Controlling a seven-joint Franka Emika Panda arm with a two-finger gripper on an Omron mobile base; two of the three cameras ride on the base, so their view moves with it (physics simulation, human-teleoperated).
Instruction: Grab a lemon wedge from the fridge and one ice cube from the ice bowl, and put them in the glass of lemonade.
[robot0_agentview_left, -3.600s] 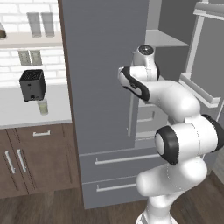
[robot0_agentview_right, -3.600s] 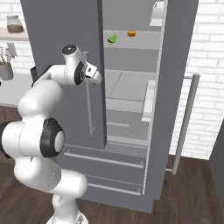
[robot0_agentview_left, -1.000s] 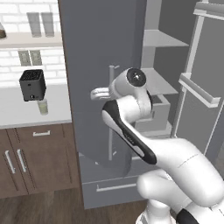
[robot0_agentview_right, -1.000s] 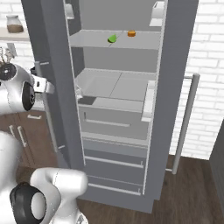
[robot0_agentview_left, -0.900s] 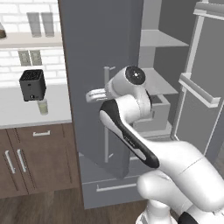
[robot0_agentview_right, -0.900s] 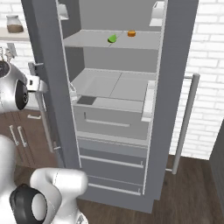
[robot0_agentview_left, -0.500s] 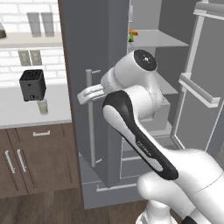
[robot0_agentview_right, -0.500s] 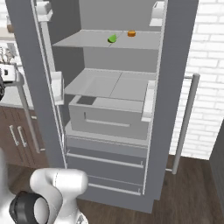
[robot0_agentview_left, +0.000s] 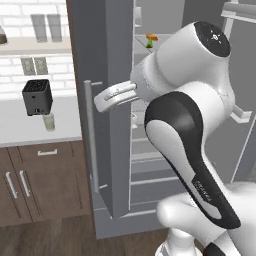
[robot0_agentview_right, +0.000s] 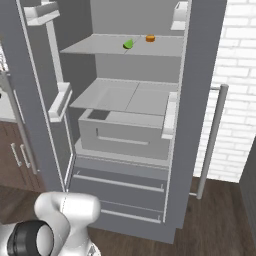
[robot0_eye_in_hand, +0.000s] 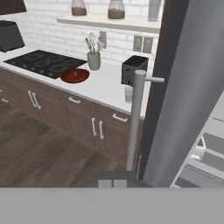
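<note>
The fridge (robot0_agentview_right: 125, 130) stands with both doors swung wide; the lemon wedge (robot0_agentview_right: 128, 44) lies on its upper shelf (robot0_agentview_right: 100, 47), well apart from the pincer (robot0_agentview_left: 98, 102). The left door (robot0_agentview_left: 107, 100) stands between them. On the counter (robot0_eye_in_hand: 103, 87) sit the ice bowl (robot0_eye_in_hand: 74, 75) and glass of lemonade (robot0_agentview_left: 48, 121). The pincer is closed, empty, at the door handle (robot0_agentview_left: 90, 135).

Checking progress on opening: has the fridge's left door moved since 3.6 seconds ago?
Yes. The left door has swung open leftward, away from the fixed shelf it covered before.
</note>
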